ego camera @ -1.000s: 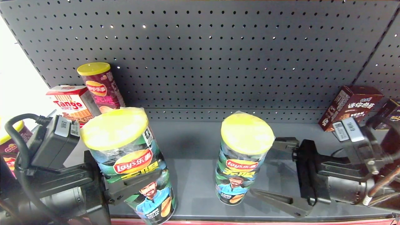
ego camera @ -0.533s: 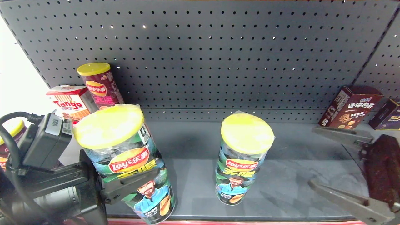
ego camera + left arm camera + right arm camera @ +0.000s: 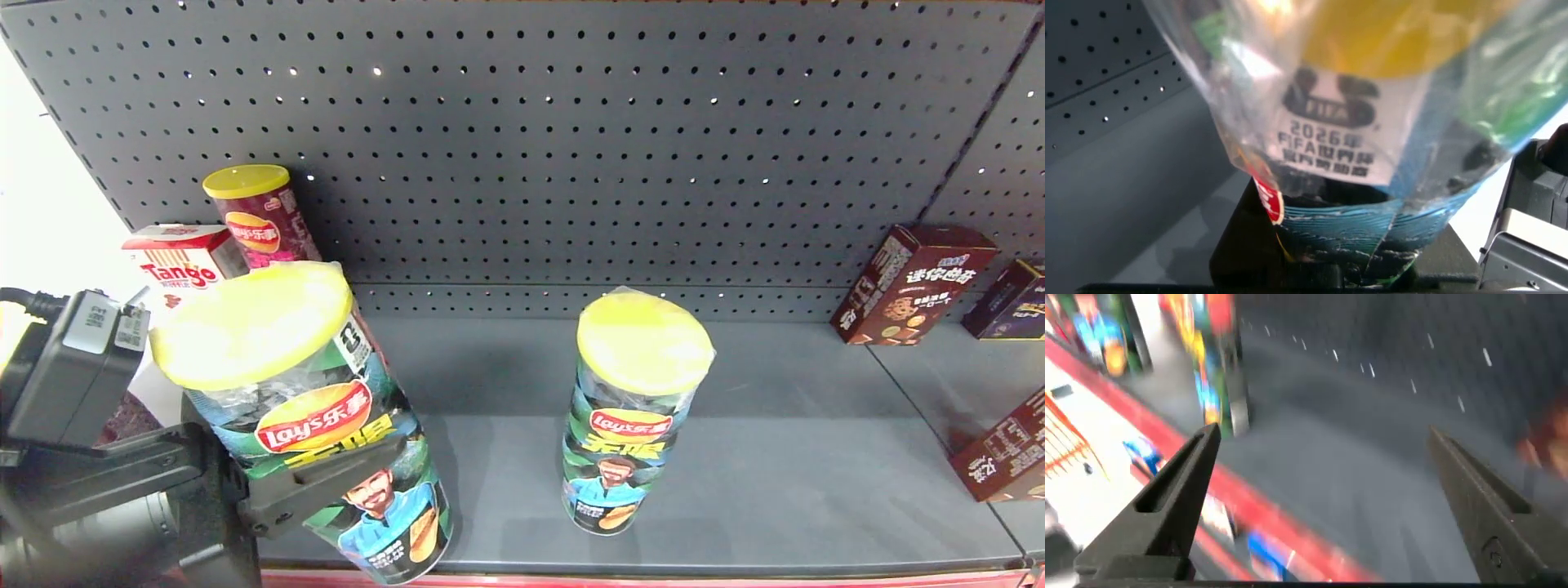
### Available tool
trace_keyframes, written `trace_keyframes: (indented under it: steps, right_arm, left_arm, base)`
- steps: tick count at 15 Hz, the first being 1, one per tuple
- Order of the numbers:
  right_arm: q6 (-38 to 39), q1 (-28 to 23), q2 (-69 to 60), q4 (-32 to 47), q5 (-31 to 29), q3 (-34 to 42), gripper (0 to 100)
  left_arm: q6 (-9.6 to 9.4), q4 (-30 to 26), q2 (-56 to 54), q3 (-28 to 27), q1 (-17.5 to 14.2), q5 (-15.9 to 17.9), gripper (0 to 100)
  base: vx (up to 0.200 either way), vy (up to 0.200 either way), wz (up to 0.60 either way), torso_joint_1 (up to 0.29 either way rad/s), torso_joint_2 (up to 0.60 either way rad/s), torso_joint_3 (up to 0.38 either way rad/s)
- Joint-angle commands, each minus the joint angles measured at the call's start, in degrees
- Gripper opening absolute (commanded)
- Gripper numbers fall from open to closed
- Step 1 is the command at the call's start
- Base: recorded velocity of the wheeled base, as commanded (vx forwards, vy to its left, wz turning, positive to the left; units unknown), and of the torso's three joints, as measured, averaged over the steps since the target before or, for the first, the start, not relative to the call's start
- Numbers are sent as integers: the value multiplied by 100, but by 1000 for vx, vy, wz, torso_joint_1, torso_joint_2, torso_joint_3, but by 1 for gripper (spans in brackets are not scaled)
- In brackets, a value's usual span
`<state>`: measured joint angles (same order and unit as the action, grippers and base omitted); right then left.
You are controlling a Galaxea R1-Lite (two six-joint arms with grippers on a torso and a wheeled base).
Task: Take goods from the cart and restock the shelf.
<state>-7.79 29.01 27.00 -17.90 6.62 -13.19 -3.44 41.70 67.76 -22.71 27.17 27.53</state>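
Head view: my right gripper (image 3: 1323, 433), splayed, has left the shelved can (image 3: 633, 408); left gripper (image 3: 314, 445) clamps the next can (image 3: 302, 408).

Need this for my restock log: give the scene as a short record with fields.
left claw: shut on held can, tilted, at shelf front left
right claw: open, empty
standing can: upright, mid-shelf, free
back left: maroon can, wafer box
right end: brown box
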Motion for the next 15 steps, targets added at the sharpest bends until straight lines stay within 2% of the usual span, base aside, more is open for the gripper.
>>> trace_keyframes:
  steps: [1, 2, 3, 4, 6, 10, 11, 13, 14, 15]
  right_arm:
    - [243, -379, -2261, 1341, -179, 633, 100]
    - [366, -467, -2700, 1561, -152, 792, 100]
    - [427, -511, -2700, 1368, -495, 1231, 100]
    - [419, -511, -2700, 1210, -671, 1310, 100]
    - [603, -511, -2700, 1491, -539, 1275, 100]
    - [674, -511, -2700, 1447, -398, 1284, 100]
    - [533, -511, -2700, 1464, -539, 1275, 100]
    - [436, -792, -2700, 1464, -1699, 1284, 100]
    - [383, -774, -2700, 1464, -1347, 1284, 100]
    - [208, -739, -2700, 1482, -486, 1275, 100]
  left_arm:
    - [-8, -13, -140, 4, -1, -2, 0]
    - [-8, -40, -210, 12, -1, 7, 0]
    - [-8, -48, -298, 12, 7, 16, 0]
    - [-8, -57, -360, 12, 25, 16, 0]
    - [1, -57, -395, 12, 34, 25, 0]
    - [-8, -13, -421, 250, 34, 16, 0]
    - [-8, -4, -465, 311, 34, 16, 0]
    - [1, -40, -570, 320, 7, 25, 0]
    - [19, -40, -588, 364, -1, 33, 0]
    - [19, -40, -614, 425, 7, 42, 0]
  base:
    - [0, 0, 0, 0, 0, 0]
    - [0, 0, 0, 0, 0, 0]
    - [0, 0, 0, 0, 0, 0]
    - [0, 0, 0, 0, 0, 0]
    - [0, 0, 0, 0, 0, 0]
    - [0, 0, 0, 0, 0, 0]
    - [0, 0, 0, 0, 0, 0]
    - [0, 0, 0, 0, 0, 0]
    - [0, 0, 0, 0, 0, 0]
    - [0, 0, 0, 0, 0, 0]
